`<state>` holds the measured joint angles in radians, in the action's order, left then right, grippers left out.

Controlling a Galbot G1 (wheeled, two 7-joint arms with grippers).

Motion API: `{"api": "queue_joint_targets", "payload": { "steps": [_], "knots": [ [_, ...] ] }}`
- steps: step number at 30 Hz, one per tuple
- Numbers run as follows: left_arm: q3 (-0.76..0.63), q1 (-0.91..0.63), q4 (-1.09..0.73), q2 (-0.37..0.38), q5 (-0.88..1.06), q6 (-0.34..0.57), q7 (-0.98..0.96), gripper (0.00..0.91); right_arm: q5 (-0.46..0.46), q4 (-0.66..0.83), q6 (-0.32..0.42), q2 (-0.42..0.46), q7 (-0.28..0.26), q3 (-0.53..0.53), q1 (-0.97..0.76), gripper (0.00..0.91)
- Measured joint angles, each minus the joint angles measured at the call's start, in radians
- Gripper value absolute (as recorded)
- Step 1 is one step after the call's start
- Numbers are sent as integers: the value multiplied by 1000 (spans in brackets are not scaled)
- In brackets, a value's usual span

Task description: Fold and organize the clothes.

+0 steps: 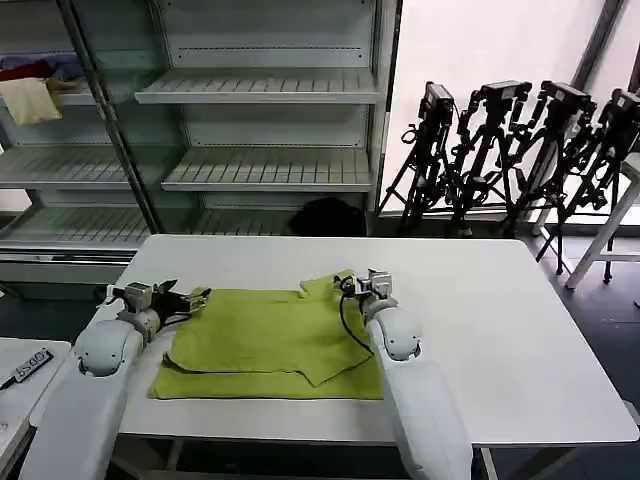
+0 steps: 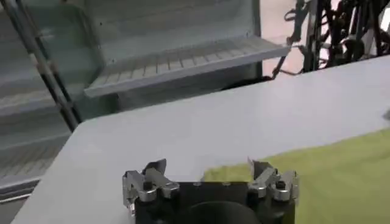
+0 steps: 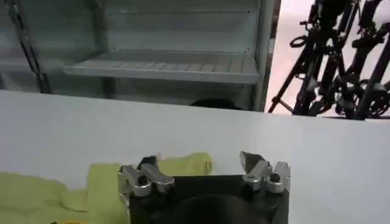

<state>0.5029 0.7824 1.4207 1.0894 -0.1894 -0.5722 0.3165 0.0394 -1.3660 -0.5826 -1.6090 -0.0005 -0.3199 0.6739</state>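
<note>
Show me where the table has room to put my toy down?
The white table is bare on the robot's right of the green T-shirt, out to the edge by the tripods. A bare strip also runs behind the shirt, toward the shelves. The middle front is crowded: shirt, left claw and right claw, both open.

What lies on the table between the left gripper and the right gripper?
In the head view, the lime-green T-shirt on the white table spans the stretch between the left gripper and the right gripper.
</note>
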Motion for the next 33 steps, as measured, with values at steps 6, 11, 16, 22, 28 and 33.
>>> {"api": "queue_joint_targets", "payload": {
  "steps": [6,11,16,22,28,33],
  "knots": [
    [-3,-10,-28,-5,1,-2,11,907,-12,21,0,0,-1,2,-9,907],
    [-5,-14,-44,-2,1,-2,14,725,-24,33,0,0,-3,7,-13,725],
    [-4,-14,-51,3,-1,0,19,121,-40,39,0,0,-10,7,-11,91],
    [-2,-9,-52,4,-7,0,26,10,-50,32,2,0,-16,11,1,0],
    [-1,-4,-50,5,-8,0,36,10,-59,20,2,0,-23,15,10,0],
    [-1,-2,-48,7,-8,0,44,10,-63,9,1,0,-29,17,17,0]
  ]
}}
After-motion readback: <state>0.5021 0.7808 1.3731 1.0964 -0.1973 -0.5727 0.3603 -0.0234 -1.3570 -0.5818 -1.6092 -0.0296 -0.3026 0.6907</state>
